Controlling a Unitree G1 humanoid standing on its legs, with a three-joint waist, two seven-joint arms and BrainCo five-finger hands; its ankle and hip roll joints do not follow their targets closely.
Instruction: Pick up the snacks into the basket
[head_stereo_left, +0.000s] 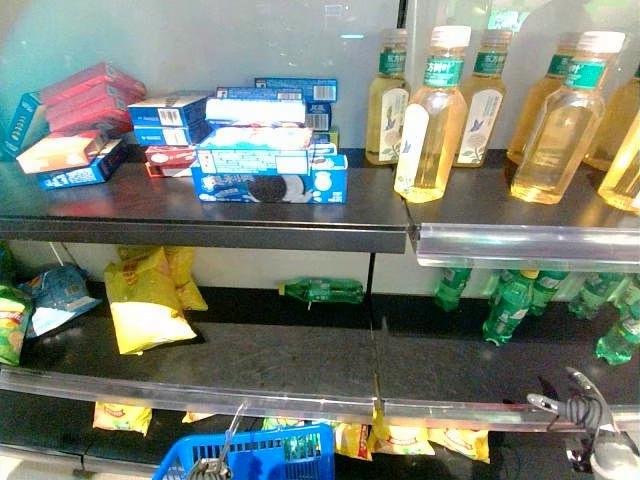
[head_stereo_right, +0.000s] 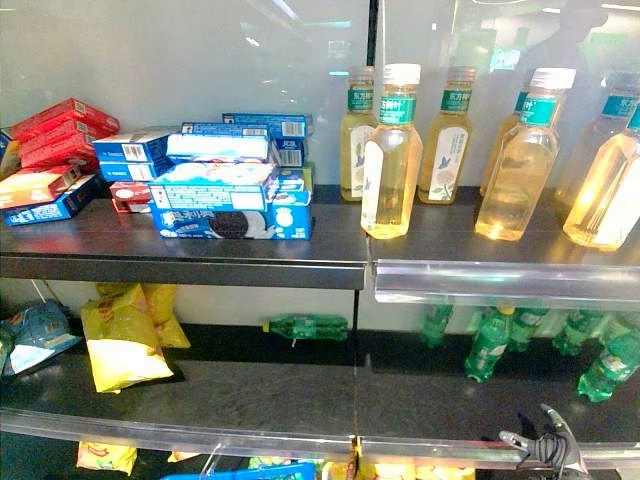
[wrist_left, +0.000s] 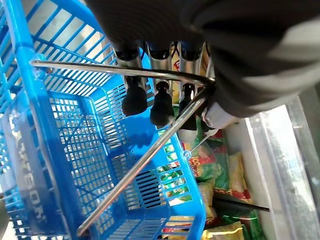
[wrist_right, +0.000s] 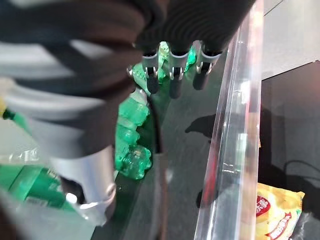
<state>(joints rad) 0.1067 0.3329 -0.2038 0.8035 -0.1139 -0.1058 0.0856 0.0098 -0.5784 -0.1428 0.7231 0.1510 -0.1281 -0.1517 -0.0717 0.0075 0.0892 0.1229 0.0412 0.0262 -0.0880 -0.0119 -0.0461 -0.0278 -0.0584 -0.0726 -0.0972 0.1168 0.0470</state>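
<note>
On middle shelf, yellow crinkly snack bag: light, soft, slippery; pinch an edge. Left hand curled round blue plastic basket's wire handle; right hand relaxed, empty

left hand — fingers curled round basket handle | blue basket hangs below | snack packets beside it — on shelf
</note>
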